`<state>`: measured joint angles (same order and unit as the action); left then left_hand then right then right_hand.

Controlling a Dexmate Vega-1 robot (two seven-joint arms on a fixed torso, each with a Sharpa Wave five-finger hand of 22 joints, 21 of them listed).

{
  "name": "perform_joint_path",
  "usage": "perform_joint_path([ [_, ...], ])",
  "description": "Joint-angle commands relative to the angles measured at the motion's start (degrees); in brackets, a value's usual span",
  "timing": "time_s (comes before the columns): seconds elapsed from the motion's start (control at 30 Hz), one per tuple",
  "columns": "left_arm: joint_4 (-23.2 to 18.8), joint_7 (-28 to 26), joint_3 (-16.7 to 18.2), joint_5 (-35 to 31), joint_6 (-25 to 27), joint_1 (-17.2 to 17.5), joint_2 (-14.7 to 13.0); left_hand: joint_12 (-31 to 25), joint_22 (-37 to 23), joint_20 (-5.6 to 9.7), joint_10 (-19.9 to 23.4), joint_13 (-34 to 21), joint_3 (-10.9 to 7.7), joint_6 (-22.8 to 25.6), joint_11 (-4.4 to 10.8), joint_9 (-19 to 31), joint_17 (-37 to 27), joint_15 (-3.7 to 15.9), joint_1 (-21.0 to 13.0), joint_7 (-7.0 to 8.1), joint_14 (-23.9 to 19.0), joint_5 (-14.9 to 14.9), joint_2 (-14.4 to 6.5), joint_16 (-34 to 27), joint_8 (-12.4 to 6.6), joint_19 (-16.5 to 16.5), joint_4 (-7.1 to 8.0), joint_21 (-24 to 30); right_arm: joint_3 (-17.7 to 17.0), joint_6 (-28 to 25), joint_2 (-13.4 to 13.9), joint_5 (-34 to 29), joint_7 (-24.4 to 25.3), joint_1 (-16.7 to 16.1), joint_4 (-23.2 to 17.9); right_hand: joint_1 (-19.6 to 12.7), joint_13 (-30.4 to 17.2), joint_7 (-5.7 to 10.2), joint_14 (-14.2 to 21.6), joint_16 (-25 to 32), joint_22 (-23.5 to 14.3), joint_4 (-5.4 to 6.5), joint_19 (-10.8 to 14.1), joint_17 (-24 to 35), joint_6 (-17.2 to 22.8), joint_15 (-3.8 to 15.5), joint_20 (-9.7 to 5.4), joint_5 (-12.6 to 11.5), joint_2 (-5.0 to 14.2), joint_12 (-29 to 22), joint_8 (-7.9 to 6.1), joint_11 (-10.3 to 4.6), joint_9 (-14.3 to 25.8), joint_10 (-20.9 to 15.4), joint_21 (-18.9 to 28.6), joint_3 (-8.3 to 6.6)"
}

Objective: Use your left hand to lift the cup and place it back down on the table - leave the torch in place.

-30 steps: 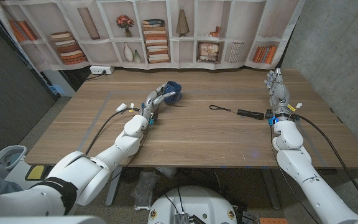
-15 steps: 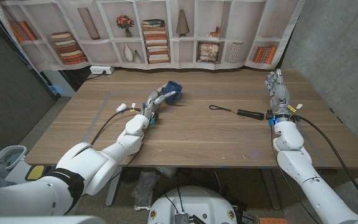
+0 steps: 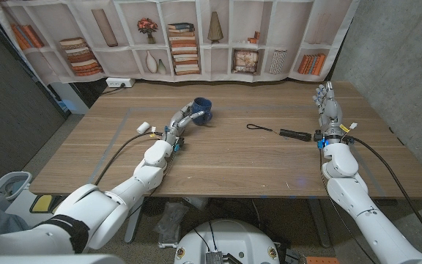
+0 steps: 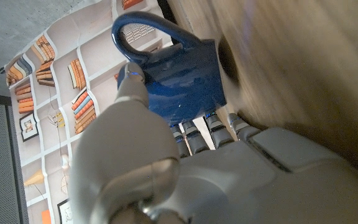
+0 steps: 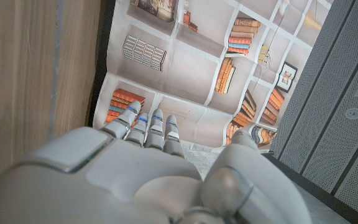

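Gripping the blue cup (image 3: 201, 108), the left hand (image 3: 184, 117) reaches toward the far edge of the wooden surface (image 3: 218, 158), a little left of its middle. From the left wrist view, the thumb lies against the cup's (image 4: 182, 81) side beside the handle and the fingers (image 4: 211, 127) wrap under its body (whether the base touches the wood or sits just clear of it, I cannot tell). The black torch (image 3: 294, 135) lies on the surface toward the right edge, its thin cord (image 3: 261, 128) trailing left, well apart from the cup. Near the right edge, just beside the torch's end, the right hand (image 3: 327, 106) hovers level above the surface, holding nothing, fingers (image 5: 146, 127) extended close together. A bookshelf-printed backdrop (image 3: 174, 37) hangs behind the far edge.
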<state>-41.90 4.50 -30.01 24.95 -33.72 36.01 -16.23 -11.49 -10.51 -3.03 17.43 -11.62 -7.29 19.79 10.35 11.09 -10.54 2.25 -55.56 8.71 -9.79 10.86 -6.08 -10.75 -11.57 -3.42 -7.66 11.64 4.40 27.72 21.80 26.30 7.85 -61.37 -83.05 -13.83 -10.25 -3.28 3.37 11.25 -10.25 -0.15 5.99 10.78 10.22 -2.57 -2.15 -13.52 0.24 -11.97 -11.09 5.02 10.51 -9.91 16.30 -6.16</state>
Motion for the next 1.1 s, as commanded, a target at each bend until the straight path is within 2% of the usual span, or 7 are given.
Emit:
perform_joint_path([
  [0.03,-9.77,-3.43,1.25,0.68,2.72,5.79,-3.49,-0.03,-0.19,0.0,-0.82,-0.08,-1.08,1.35,-0.14,0.35,-0.07,5.21,-0.17,-0.22,0.16,0.37,-0.31,-0.11,-0.21,-0.64,1.46,0.1,0.11,-0.26,-0.13,0.16,0.17,-0.01,-0.12,-0.17,-0.31,0.28,0.33,-0.16,-0.3,-0.18,0.61,0.22,0.1,0.01,-0.56,-0.28,0.45,-0.07,-0.01,-0.14,0.19,-0.13,-0.04,0.19],
  [0.13,-9.71,-4.08,1.69,1.07,1.78,6.23,-3.02,0.15,-0.21,-0.19,-1.68,-0.14,-1.05,-0.91,-0.42,0.39,-0.11,5.13,0.0,-1.29,0.48,0.4,-0.35,-0.05,0.55,-0.84,1.56,0.08,0.24,-0.19,0.0,-0.09,-0.03,0.04,0.0,-0.17,-0.31,0.32,0.33,-0.16,-0.3,-0.19,0.63,0.22,0.12,0.01,-0.57,-0.29,0.46,-0.07,-0.02,-0.2,0.19,-0.11,-0.08,0.21],
  [0.37,-8.82,-2.82,1.96,1.99,1.52,5.95,-2.76,0.55,-0.24,-0.41,-3.7,-0.24,-1.06,-3.58,-0.63,0.47,-0.19,4.17,0.3,-2.19,1.62,0.46,-0.58,0.21,1.03,-1.23,1.79,0.03,0.12,-0.79,0.3,-0.44,0.7,-0.63,-1.07,-0.17,-0.31,0.37,0.36,-0.16,-0.3,-0.21,0.69,0.21,0.1,-0.01,-0.55,-0.29,0.47,-0.05,-0.02,-0.25,0.2,-0.08,-0.16,0.24],
  [0.5,-8.16,-1.77,2.1,2.72,1.72,5.66,-2.55,0.73,-0.28,-0.64,-5.52,-0.34,-0.98,-5.9,-1.36,0.51,-0.32,3.07,0.87,-2.72,2.98,0.43,-0.8,0.35,1.28,-1.94,2.18,-0.1,0.06,-1.09,0.43,-0.59,1.15,-0.95,-1.57,-0.16,-0.31,0.5,0.39,-0.15,-0.3,-0.22,0.69,0.21,0.05,-0.02,-0.56,-0.3,0.47,-0.05,-0.01,-0.28,0.2,-0.09,-0.22,0.26],
  [0.57,-7.97,-1.52,2.14,2.9,1.84,5.57,-2.48,1.06,-0.33,-0.84,-8.19,-0.42,-0.87,-7.91,-1.83,0.53,-0.44,1.8,1.48,-3.19,4.54,0.41,-0.94,0.46,1.31,-2.59,2.55,-0.14,0.03,-1.19,0.43,-0.6,1.39,-1.07,-1.8,-0.16,-0.31,0.51,0.41,-0.15,-0.31,-0.23,0.67,0.21,0.09,0.02,-0.5,-0.3,0.47,-0.05,-0.03,-0.28,0.2,-0.08,-0.26,0.27],
  [0.8,-7.0,0.35,2.15,3.65,2.08,5.07,-2.3,1.33,-0.45,-1.08,-13.81,-0.54,-0.39,-13.4,-2.84,0.51,-0.6,0.39,2.66,-4.08,8.33,0.52,-0.57,0.59,1.51,-4.2,3.04,-0.23,0.15,-1.48,0.42,-0.78,2.0,-1.3,-2.28,-0.16,-0.31,0.72,0.41,-0.16,-0.31,-0.27,0.65,0.21,0.0,0.03,-0.49,-0.3,0.47,-0.03,0.0,-0.25,0.2,-0.02,-0.4,0.31],
  [1.1,-6.37,2.29,2.04,3.99,1.94,4.75,-2.48,1.27,-0.47,-1.16,-17.08,-0.57,0.08,-15.64,-3.91,0.48,-0.65,-0.52,3.35,-4.5,10.37,0.66,0.06,0.53,1.26,-5.14,3.17,-0.25,0.39,-1.24,0.37,-0.93,2.12,-1.34,-2.18,-0.15,-0.31,0.81,0.46,-0.15,-0.32,-0.3,0.61,0.21,-0.04,-0.02,-0.44,-0.31,0.49,0.01,0.0,-0.25,0.21,0.1,-0.57,0.36],
])
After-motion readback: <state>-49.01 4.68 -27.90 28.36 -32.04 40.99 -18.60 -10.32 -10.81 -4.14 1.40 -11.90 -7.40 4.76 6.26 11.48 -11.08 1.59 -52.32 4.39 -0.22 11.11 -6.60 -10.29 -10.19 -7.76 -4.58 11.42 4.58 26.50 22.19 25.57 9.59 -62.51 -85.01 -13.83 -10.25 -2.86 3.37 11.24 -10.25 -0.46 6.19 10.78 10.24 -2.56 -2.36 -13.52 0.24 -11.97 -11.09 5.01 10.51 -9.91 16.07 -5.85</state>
